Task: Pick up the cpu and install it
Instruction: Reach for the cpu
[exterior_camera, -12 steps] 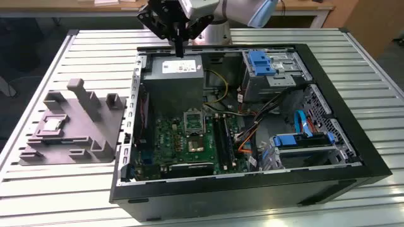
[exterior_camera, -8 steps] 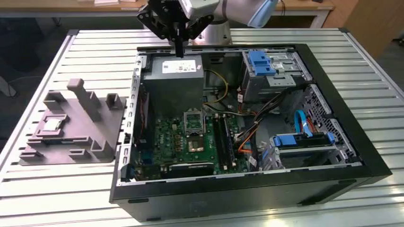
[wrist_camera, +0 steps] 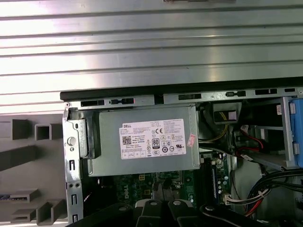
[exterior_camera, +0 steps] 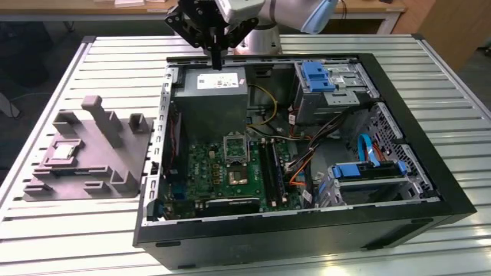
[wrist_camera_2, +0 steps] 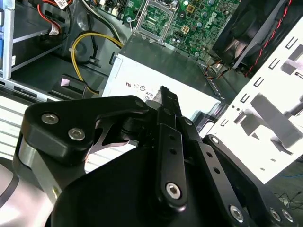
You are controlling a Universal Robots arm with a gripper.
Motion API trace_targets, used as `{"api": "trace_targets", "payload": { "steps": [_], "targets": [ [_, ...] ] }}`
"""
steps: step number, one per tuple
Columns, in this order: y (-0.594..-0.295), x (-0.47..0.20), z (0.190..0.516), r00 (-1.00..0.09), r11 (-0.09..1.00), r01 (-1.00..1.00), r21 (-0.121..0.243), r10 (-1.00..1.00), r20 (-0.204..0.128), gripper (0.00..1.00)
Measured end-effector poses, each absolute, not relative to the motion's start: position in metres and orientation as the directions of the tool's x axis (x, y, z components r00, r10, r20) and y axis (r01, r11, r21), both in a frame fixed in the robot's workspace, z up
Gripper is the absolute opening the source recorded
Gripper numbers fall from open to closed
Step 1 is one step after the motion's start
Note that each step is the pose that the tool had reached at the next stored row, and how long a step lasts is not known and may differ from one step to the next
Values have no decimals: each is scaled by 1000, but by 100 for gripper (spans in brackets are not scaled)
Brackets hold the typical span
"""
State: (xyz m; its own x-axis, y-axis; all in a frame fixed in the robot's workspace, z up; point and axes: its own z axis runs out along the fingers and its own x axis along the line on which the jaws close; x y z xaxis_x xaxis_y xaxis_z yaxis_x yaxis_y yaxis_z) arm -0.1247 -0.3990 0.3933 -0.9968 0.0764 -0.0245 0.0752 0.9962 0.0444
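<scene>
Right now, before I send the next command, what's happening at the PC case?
The arm's gripper hangs just above the power supply at the far end of the open computer case. It is shut and holds nothing. The cpu lies on the grey tray outside the case, at the exterior view's left, well apart from the gripper and not yet picked up. The green motherboard sits inside the case, on the near side of the power supply.

Slatted silver metal table (exterior_camera: 69,241), pale wooden desk (exterior_camera: 84,8) behind, dark floor (exterior_camera: 27,54) beside it
</scene>
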Motion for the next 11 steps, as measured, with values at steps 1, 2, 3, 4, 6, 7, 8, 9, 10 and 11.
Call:
{"api": "trace_targets", "payload": {
  "steps": [1,2,3,4,6,7,8,9,10,11],
  "targets": [
    [-399,-125,393,-997,996,75,44,76,-25,11],
    [-399,-126,393,-997,996,75,44,76,-24,11],
    [-399,-126,393,-997,996,75,44,76,-24,11],
    [-399,-127,393,-997,996,75,44,76,-24,11],
    [-399,-127,393,-997,996,75,44,76,-24,11],
    [-399,-127,393,-997,996,75,44,76,-24,11],
    [-399,-127,393,-997,996,75,44,76,-24,11],
    [-399,-127,393,-997,996,75,44,76,-24,11],
    [-399,-127,393,-997,996,75,44,76,-24,11],
    [-399,-127,393,-997,996,75,44,76,-24,11]
  ]
}}
